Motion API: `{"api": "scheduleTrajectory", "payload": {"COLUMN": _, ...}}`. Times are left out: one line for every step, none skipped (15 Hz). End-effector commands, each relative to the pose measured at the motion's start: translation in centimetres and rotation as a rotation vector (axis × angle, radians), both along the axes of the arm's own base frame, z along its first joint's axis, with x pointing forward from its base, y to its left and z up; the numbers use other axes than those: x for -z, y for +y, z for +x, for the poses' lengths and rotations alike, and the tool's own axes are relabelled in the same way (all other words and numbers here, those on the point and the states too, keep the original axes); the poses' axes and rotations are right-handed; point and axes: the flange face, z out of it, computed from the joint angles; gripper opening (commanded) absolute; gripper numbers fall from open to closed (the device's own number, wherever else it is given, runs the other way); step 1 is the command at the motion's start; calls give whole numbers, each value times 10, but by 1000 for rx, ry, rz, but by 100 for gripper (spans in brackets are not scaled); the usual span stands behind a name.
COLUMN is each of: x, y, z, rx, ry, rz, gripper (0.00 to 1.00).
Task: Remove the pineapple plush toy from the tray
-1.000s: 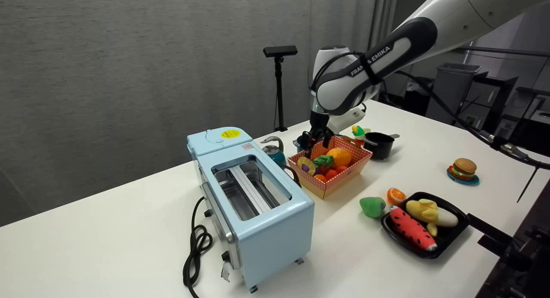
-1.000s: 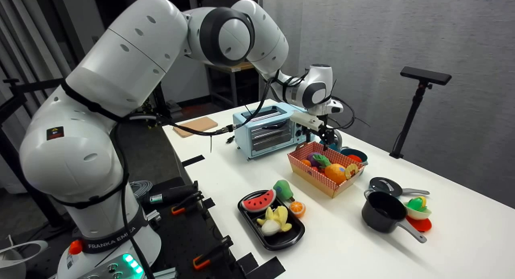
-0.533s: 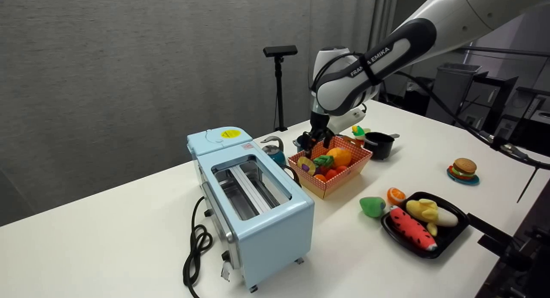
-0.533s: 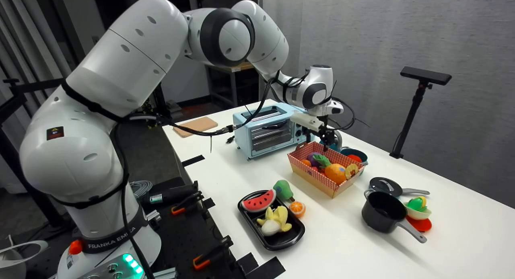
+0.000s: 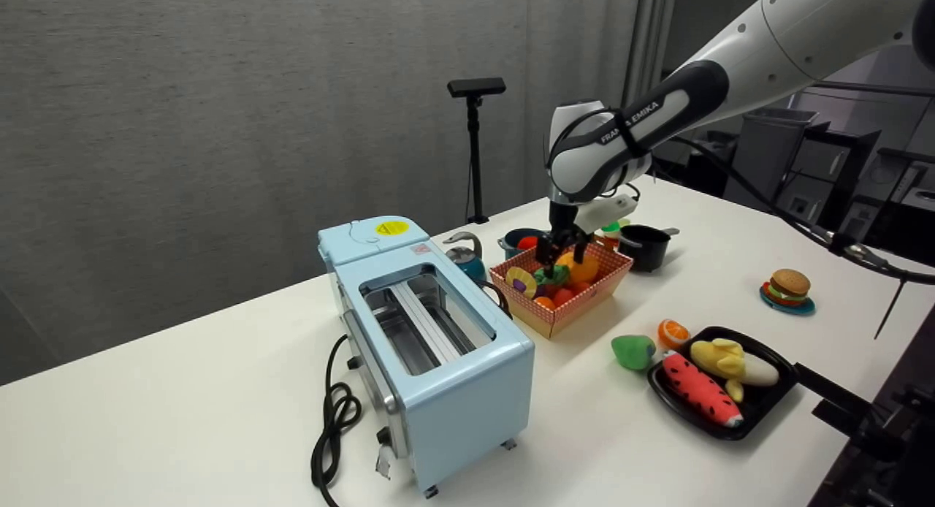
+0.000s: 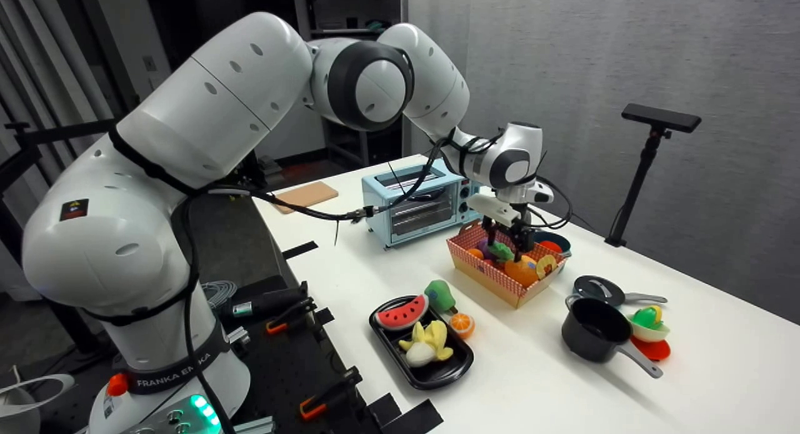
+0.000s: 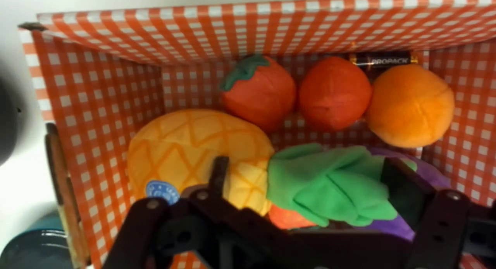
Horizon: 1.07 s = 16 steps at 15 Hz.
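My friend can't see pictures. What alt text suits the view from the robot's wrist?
From above, a pineapple plush toy lies in a red-checked tray, the robot's open tool spanning the toy's green leafy top. Also inside: a green-capped red toy, a plain red toy, a round orange toy, a partly hidden purple toy, and a battery.

pineapple plush toy (image 7: 240, 147) | yellow, green leaves | on its side | in red-checked tray (image 7: 271, 32)
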Motion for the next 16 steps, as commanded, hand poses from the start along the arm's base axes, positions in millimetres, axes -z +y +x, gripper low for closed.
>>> {"api": "scheduleTrajectory", "payload": {"x": 16, "y": -20, "z": 13, "rx": 6, "ry": 58, "rz": 22, "gripper": 95}}
{"api": "scheduleTrajectory", "payload": {"x": 20, "y": -23, "z": 14, "rx": 6, "ry": 73, "rz": 20, "gripper": 75}}
{"api": "scheduleTrajectory", "payload": {"x": 23, "y": -25, "z": 16, "rx": 8, "ry": 85, "rz": 20, "gripper": 71}}
{"api": "scheduleTrajectory", "payload": {"x": 25, "y": -27, "z": 17, "rx": 7, "ry": 95, "rz": 21, "gripper": 68}}
{"api": "scheduleTrajectory", "payload": {"x": 26, "y": -28, "z": 18, "rx": 6, "ry": 102, "rz": 20, "gripper": 60}}
{"api": "scheduleTrajectory", "payload": {"x": 28, "y": -28, "z": 20, "rx": 7, "ry": 108, "rz": 19, "gripper": 51}}
{"api": "scheduleTrajectory", "payload": {"x": 29, "y": -29, "z": 21, "rx": 7, "ry": 113, "rz": 20, "gripper": 44}}
{"api": "scheduleTrajectory", "payload": {"x": 30, "y": -28, "z": 23, "rx": 8, "ry": 117, "rz": 17, "gripper": 35}}
{"api": "scheduleTrajectory", "payload": {"x": 30, "y": -28, "z": 24, "rx": 9, "ry": 120, "rz": 13, "gripper": 29}}
{"api": "scheduleTrajectory", "payload": {"x": 30, "y": -26, "z": 25, "rx": 9, "ry": 121, "rz": 11, "gripper": 22}}
{"api": "scheduleTrajectory", "payload": {"x": 29, "y": -24, "z": 26, "rx": 10, "ry": 123, "rz": 8, "gripper": 14}}
{"api": "scheduleTrajectory", "payload": {"x": 28, "y": -21, "z": 27, "rx": 10, "ry": 123, "rz": 6, "gripper": 7}}
{"api": "scheduleTrajectory", "payload": {"x": 26, "y": -18, "z": 27, "rx": 8, "ry": 123, "rz": 6, "gripper": 1}}
{"api": "scheduleTrajectory", "payload": {"x": 23, "y": -13, "z": 26, "rx": 5, "ry": 123, "rz": 6, "gripper": 0}}
{"api": "scheduleTrajectory", "payload": {"x": 20, "y": -8, "z": 26, "rx": 1, "ry": 121, "rz": 5, "gripper": 0}}
{"api": "scheduleTrajectory", "payload": {"x": 16, "y": 0, "z": 24, "rx": -6, "ry": 117, "rz": 3, "gripper": 3}}
